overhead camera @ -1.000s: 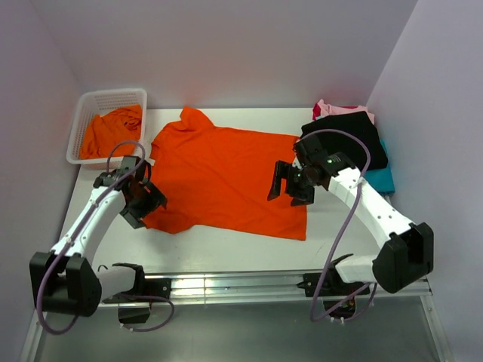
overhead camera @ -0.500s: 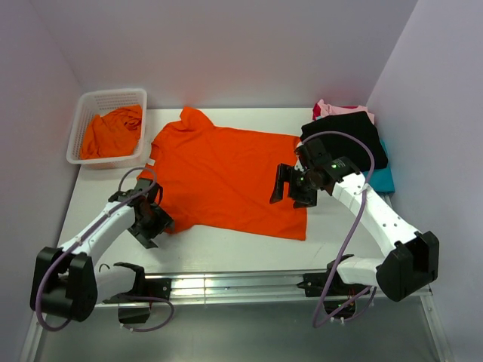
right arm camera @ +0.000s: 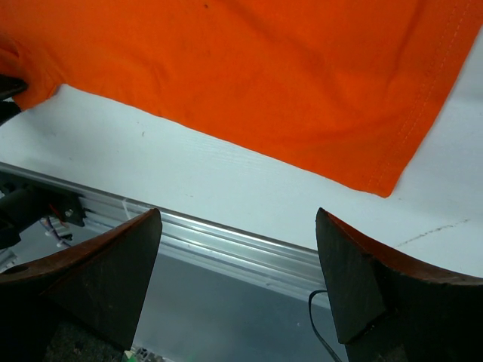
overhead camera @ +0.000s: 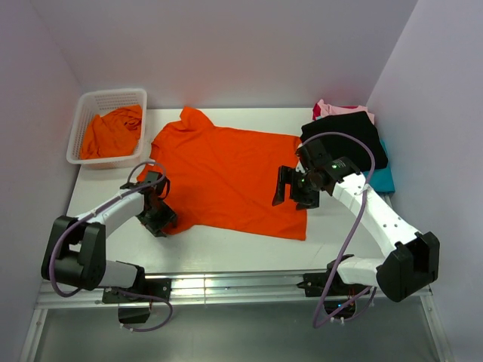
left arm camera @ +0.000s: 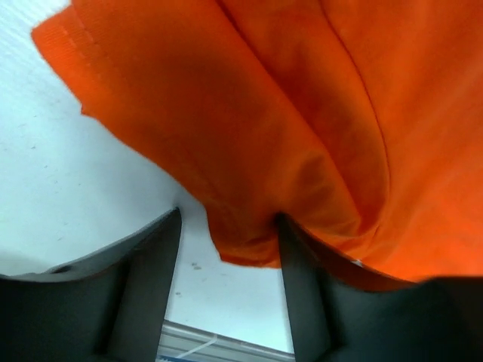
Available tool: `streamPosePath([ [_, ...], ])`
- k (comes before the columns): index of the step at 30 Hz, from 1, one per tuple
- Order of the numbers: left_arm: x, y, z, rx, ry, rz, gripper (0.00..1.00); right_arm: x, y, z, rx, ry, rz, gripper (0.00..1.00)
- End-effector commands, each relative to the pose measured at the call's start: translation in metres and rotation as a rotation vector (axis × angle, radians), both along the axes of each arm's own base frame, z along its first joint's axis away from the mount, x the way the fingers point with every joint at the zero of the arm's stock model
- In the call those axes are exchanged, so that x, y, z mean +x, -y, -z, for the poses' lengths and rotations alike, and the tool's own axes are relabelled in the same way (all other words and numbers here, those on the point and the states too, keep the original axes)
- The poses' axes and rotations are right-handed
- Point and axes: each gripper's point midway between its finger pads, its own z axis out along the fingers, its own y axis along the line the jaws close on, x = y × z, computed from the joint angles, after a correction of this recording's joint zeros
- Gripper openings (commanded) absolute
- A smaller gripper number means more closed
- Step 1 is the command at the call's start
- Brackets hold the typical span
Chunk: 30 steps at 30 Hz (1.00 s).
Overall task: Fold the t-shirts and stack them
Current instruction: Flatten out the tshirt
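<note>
A bright orange t-shirt (overhead camera: 226, 177) lies spread flat in the middle of the table. My left gripper (overhead camera: 158, 216) is low at its near left corner. In the left wrist view it (left arm camera: 229, 245) is open, and the shirt's corner (left arm camera: 249, 226) lies between the fingers, against the right finger (left arm camera: 309, 302). My right gripper (overhead camera: 291, 188) is open and empty above the shirt's right edge. In the right wrist view it (right arm camera: 238, 219) hovers over the shirt's near right corner (right arm camera: 377, 177). Folded black (overhead camera: 351, 139), pink (overhead camera: 339, 109) and teal (overhead camera: 381, 179) t-shirts lie stacked at the right.
A white mesh basket (overhead camera: 84, 113) at the far left holds crumpled orange shirts (overhead camera: 113, 132). A metal rail (overhead camera: 241, 283) runs along the table's near edge. Walls close in the left, back and right sides.
My left gripper has moved right and nearer along the shirt's left side to its near left corner. My right gripper has barely shifted.
</note>
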Motion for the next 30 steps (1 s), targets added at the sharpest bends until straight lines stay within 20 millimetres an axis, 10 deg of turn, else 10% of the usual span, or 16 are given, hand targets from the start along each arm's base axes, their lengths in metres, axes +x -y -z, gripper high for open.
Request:
streamPosePath([
  [1,0.017,0.004,-0.004,0.0,0.046,0.019,0.51,0.004,0.004,-0.01,-0.015,0.045,-0.011,0.9],
  [8,0.015,0.007,-0.008,0.011,0.042,0.023,0.01,0.003,0.01,-0.003,-0.039,0.036,-0.011,0.9],
  [17,-0.01,0.016,-0.054,-0.005,0.039,-0.003,0.01,-0.002,0.012,0.009,-0.043,0.017,-0.025,0.9],
  [26,-0.072,0.027,-0.047,-0.103,-0.054,-0.019,0.13,-0.012,0.011,0.015,-0.026,-0.001,-0.038,0.9],
  [29,-0.094,0.034,-0.042,-0.154,-0.102,-0.004,0.32,-0.016,0.01,0.017,-0.015,-0.01,-0.041,0.9],
  [30,-0.102,0.037,-0.04,-0.165,-0.122,0.013,0.58,-0.017,0.01,0.019,-0.015,-0.014,-0.043,0.9],
])
